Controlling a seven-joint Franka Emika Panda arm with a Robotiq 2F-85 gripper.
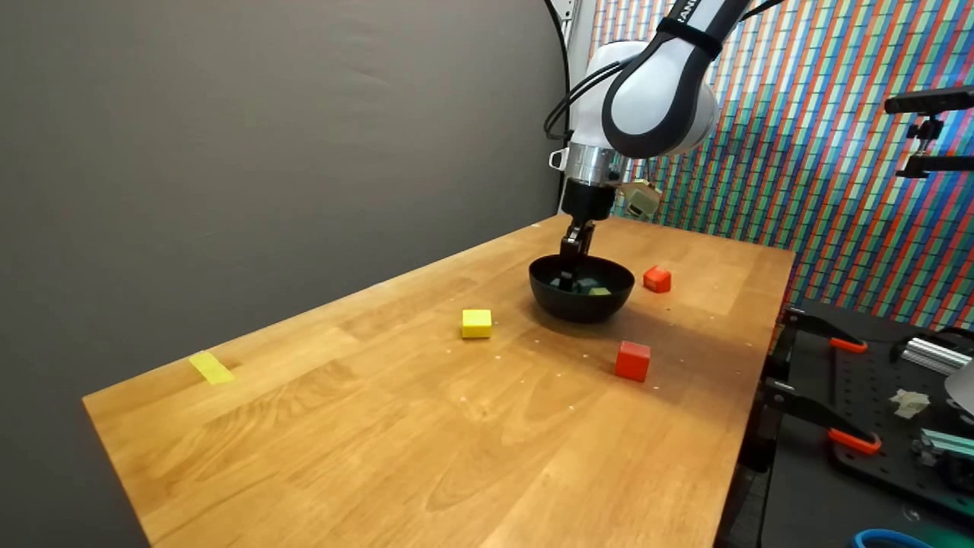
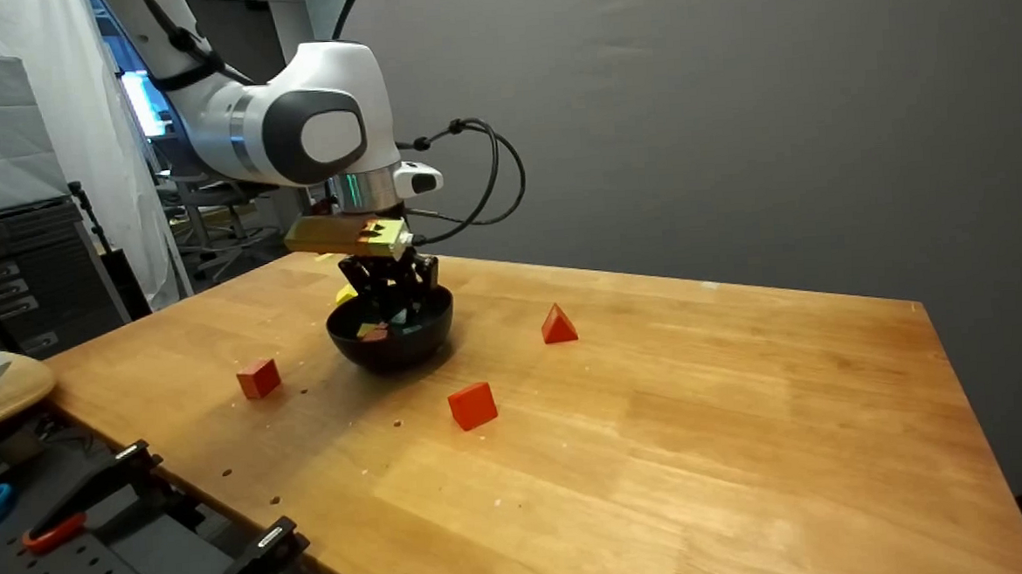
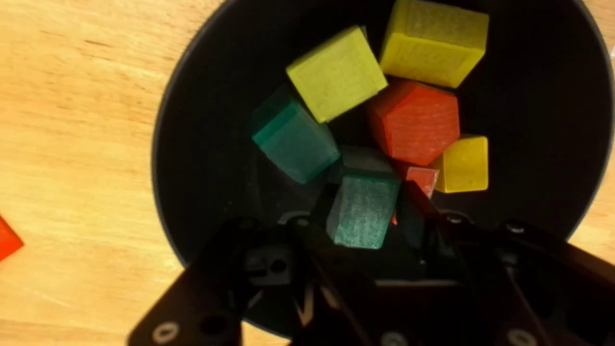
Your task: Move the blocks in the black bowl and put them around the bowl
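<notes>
The black bowl (image 1: 582, 304) stands upright on the table. My gripper (image 3: 369, 192) reaches down inside it, its jaws part way apart around a green block (image 3: 367, 211). The left finger lies close against that block, while a gap shows between the block and the right finger. Further blocks in the bowl are another green one (image 3: 295, 142), a tilted yellow one (image 3: 336, 74), two more yellow ones, a red six-sided one (image 3: 423, 125) and a partly covered red one (image 3: 422, 178). Outside the bowl lie a yellow block (image 1: 476, 325), two red blocks (image 2: 259, 380) and a red pyramid (image 2: 558, 326).
A flat yellow strip (image 1: 211, 367) is stuck near the table's far corner. Clamps (image 1: 818, 415) and a black perforated plate lie beside the table edge. A grey wall (image 2: 687, 138) runs along the opposite edge.
</notes>
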